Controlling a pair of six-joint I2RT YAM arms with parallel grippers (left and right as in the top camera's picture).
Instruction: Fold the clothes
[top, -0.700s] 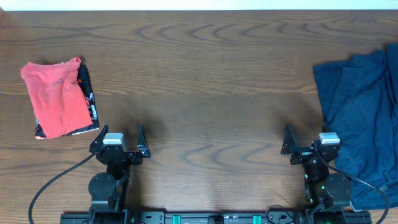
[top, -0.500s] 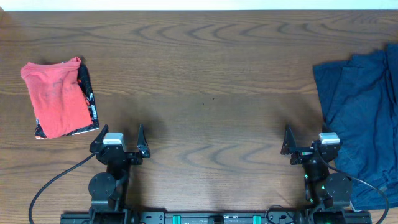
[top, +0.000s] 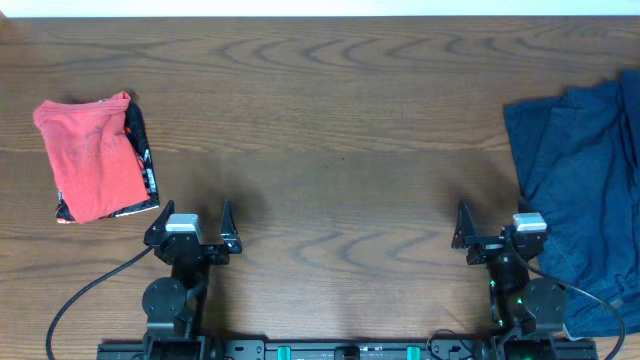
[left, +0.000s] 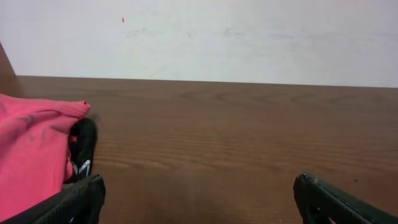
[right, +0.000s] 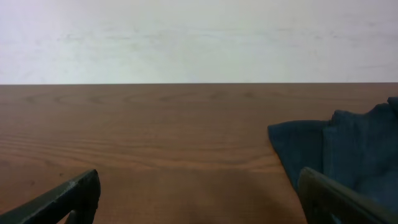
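The clothes (top: 585, 180) are a crumpled dark navy-blue pile at the table's right edge, running past the frame. They also show at the right of the right wrist view (right: 348, 149). My right gripper (top: 497, 228) is open and empty near the front edge, just left of the pile's lower part; its fingers frame bare wood (right: 199, 196). My left gripper (top: 190, 218) is open and empty at the front left, over bare wood (left: 199, 199).
A folded red garment (top: 90, 160) lies at the far left on top of a black patterned one (top: 143, 165), just beyond my left gripper. It also shows in the left wrist view (left: 31, 149). A white wall stands behind the wooden table (top: 340, 130).
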